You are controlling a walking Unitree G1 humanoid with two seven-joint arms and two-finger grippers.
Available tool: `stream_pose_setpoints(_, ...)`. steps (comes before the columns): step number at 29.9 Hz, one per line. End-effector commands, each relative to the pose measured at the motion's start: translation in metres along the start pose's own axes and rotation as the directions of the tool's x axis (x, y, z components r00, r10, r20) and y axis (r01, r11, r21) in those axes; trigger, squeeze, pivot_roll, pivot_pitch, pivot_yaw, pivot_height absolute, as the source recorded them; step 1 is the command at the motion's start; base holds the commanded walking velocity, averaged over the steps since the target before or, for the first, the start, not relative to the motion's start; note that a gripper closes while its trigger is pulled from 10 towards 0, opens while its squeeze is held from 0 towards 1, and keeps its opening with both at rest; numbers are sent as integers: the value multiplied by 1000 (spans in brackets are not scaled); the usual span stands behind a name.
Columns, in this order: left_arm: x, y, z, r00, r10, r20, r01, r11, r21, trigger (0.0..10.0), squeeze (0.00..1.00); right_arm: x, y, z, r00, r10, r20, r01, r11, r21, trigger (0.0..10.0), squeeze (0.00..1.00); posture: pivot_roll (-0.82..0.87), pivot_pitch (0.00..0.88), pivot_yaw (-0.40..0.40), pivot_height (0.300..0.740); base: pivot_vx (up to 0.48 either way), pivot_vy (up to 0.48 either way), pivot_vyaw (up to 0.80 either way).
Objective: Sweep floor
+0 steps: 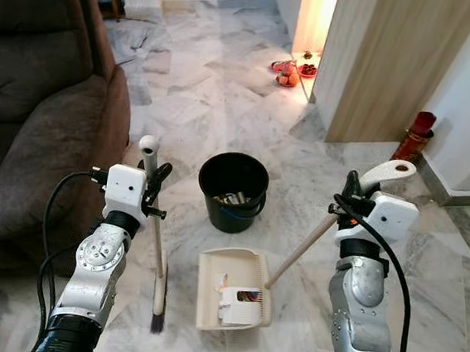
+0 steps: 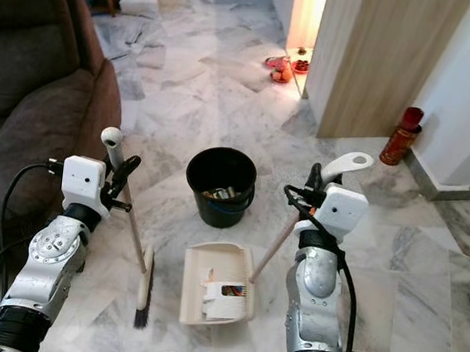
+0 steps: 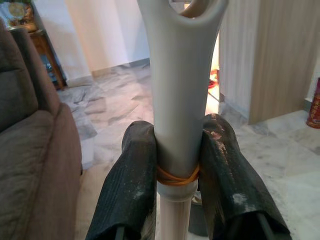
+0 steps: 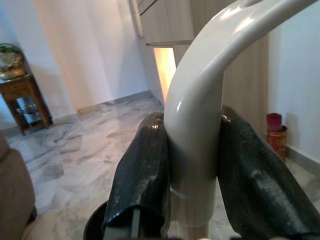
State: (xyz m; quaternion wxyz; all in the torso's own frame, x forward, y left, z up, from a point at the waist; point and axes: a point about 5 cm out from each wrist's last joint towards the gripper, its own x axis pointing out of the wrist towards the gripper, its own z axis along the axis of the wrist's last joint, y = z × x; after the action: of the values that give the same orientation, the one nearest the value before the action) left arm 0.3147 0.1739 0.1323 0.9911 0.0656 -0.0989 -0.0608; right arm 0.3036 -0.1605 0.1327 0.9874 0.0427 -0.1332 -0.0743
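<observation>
Both jaws are clamped: the left gripper (image 1: 157,187) squeezes the broom (image 1: 155,243) on its smooth grey handle top, and the right gripper (image 1: 351,195) pinches the glossy cream handle of the dustpan (image 1: 233,291). Landmark is the round black bucket (image 1: 232,191) on the polished marble floor (image 1: 227,84). Broom bristles touch down just short of the bucket, to its left; the ribbed dustpan lies flat right before it, scraps inside. Left of the bucket bulks a plush brown sofa (image 1: 33,115); beyond it, open marble runs to a wooden panel (image 1: 387,66).
</observation>
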Motion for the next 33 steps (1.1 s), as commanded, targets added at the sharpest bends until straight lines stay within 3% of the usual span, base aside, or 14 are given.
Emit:
stream_pose_setpoints(1, 3, 2, 10, 999, 5, 42, -6, 1000, 18, 10000, 0, 4, 2, 7, 1000, -1, 31, 0, 1000, 21, 10000, 0, -2, 86, 49, 740, 0, 0, 0)
stream_pose_setpoints(11, 3, 2, 9, 999, -1, 34, 0, 1000, 23, 10000, 0, 4, 3, 8, 1000, 6, 31, -7, 1000, 16, 10000, 0, -4, 86, 48, 740, 0, 0, 0)
stream_pose_setpoints(16, 3, 1, 9, 999, -1, 33, 0, 1000, 26, 10000, 0, 5, 3, 8, 999, 10, 34, -11, 1000, 16, 10000, 0, -2, 81, 43, 740, 253, 0, 552)
stream_pose_setpoints(33, 3, 0, 8, 999, 1, 32, -2, 1000, 25, 10000, 0, 5, 4, 7, 999, 17, 28, -18, 999, 27, 10000, 0, 1, 74, 38, 740, 273, 0, 0)
